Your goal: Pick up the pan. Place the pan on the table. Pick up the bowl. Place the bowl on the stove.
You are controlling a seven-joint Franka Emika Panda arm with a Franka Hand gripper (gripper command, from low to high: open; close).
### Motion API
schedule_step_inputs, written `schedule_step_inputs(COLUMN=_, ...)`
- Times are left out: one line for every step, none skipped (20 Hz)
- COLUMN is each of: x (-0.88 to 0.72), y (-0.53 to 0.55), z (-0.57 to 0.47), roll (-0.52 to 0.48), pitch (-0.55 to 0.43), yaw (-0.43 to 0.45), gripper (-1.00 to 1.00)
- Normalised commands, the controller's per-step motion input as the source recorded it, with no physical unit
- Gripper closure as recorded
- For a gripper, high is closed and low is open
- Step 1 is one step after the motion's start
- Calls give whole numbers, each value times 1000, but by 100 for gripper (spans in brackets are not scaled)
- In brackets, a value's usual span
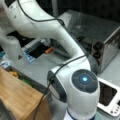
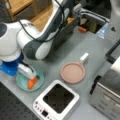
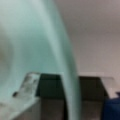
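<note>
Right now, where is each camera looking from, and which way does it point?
A front view: high up, looking down past the white robot arm at the silver toaster oven and wooden counter.
A front view: overhead, facing the grey table, round pinkish-brown pan, white black-topped stove and gripper at the teal bowl.
Wrist view: right against the bowl's rim, gripper fingers showing.
Both front views share stove, oven and arm.

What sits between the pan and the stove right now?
Nothing: in a front view only a bare strip of the table separates the pan from the stove. The gripper is down at the teal bowl.
</note>
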Motion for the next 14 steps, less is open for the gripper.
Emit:
schedule_step_inputs(x=-16, y=52, z=89, roll=-144, pitch=85, yaw=-7, gripper=100)
schedule_step_inputs(x=-14, y=48, z=104, roll=-142, pitch=88, yaw=-8, gripper=100)
schedule_step_inputs(x=-13, y=47, z=127, roll=-141, pitch=95, yaw=-12, gripper=100)
schedule_step_inputs(x=-10, y=50, z=157, roll=-138, pitch=98, yaw=-15, gripper=100)
schedule_step_inputs(x=-8, y=51, z=171, roll=-137, pitch=98, yaw=-15, gripper=100)
schedule_step_inputs(x=-8, y=59, z=194, roll=-136, pitch=106, yaw=-18, gripper=100)
schedule_step_inputs(x=-6, y=71, z=219, roll=-135, pitch=110, yaw=-21, gripper=100)
schedule_step_inputs(x=1, y=84, z=232, roll=-132, pitch=111, yaw=-20, gripper=100)
schedule_step_inputs(x=9, y=97, z=255, roll=-126, pitch=109, yaw=-18, gripper=100)
schedule_step_inputs(x=16, y=104, z=254, roll=-125, pitch=107, yaw=-17, gripper=100)
schedule_step_inputs(x=29, y=113, z=253, roll=-117, pitch=99, yaw=-17, gripper=100)
schedule_step_inputs(x=40, y=123, z=264, roll=-116, pitch=97, yaw=-18, gripper=100)
schedule_step_inputs(x=46, y=125, z=250, roll=-116, pitch=97, yaw=-19, gripper=100)
schedule_step_inputs(x=56, y=130, z=250, roll=-119, pitch=108, yaw=-27, gripper=100)
